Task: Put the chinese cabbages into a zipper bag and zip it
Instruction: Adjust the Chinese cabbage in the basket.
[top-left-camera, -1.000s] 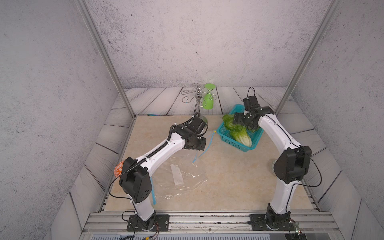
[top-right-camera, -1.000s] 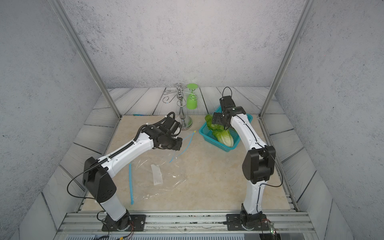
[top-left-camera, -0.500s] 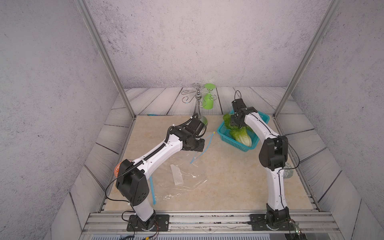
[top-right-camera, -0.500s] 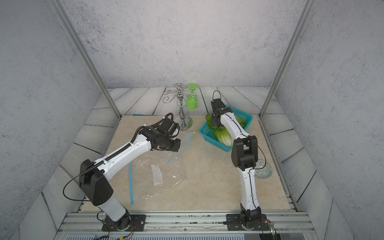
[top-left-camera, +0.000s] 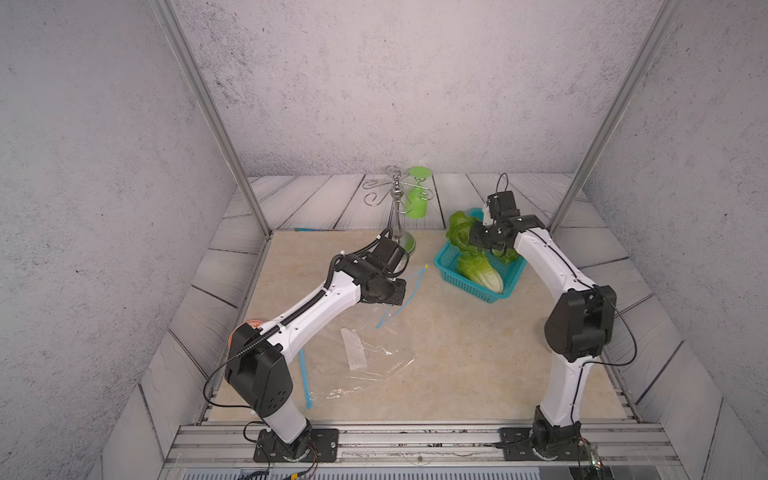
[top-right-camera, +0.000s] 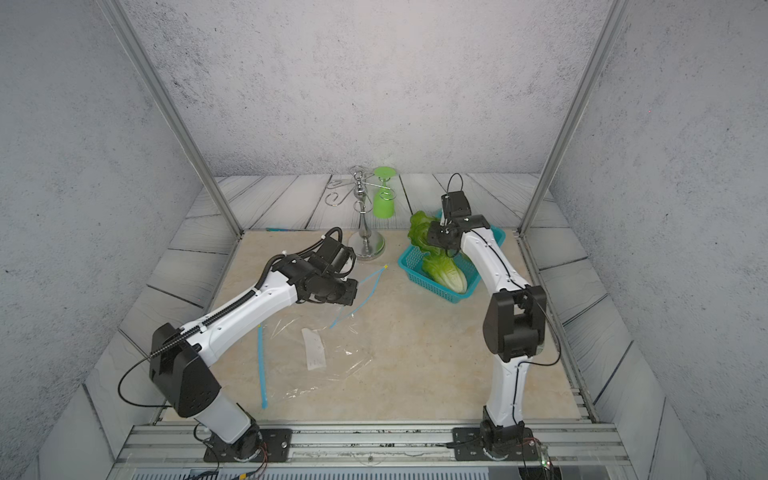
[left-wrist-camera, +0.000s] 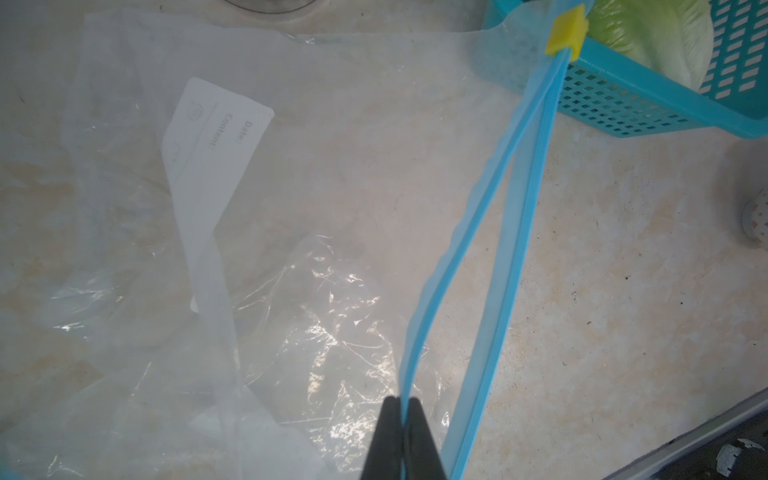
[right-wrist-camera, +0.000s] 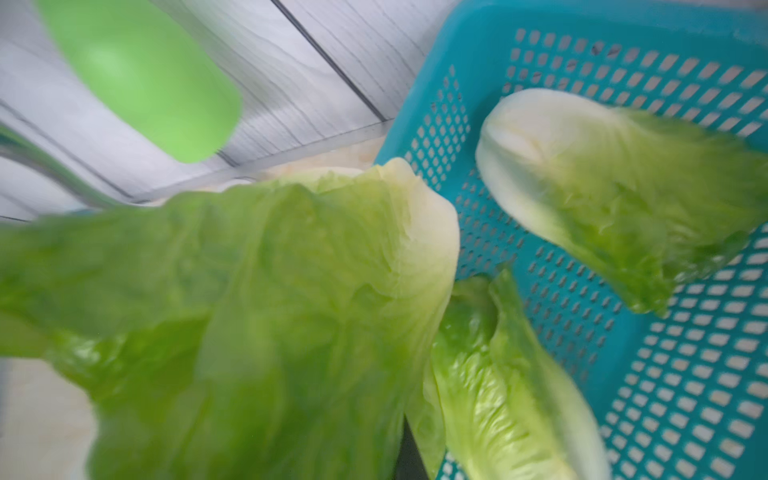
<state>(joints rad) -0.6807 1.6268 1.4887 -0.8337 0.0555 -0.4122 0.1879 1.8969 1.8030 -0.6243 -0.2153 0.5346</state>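
Your three chinese cabbages (top-left-camera: 482, 272) are all at the blue basket (top-left-camera: 465, 287), and none is in the bag yet. Two lie inside the basket. The gripped cabbage (top-left-camera: 459, 232) stands up at the basket edge nearest the goblet (top-left-camera: 417, 203), with its leaves spilling past the rim. In both top views the right jaws look closed on its leafy part. In the right wrist view the gripped cabbage (right-wrist-camera: 270, 311) is blurred and covers the tips, so you cannot confirm how firm that hold is.

The zipper bag (top-left-camera: 365, 353) lies crumpled on the tabletop (top-left-camera: 478, 374) between the arms, nearer the left one. The left jaws are pinched fully shut on one lip of the blue zipper track (left-wrist-camera: 478, 249). They hold it up off the other lip, so the mouth gapes in a narrow wedge. The yellow slider (left-wrist-camera: 567, 29) sits at the far end of the track, just beside the basket.

You are on the first pick, with the bag held open to receive it. Next, lift the cabbage clear of the rim, carry it across, and feed it into that wedge. Expect trouble on two counts. A grip on leaves rather than the white base may slip or tear. The opening also looks tight for a whole head, so have the left arm raise its lip further first. Keep the swing away from the goblet and its stand (top-left-camera: 398, 224).
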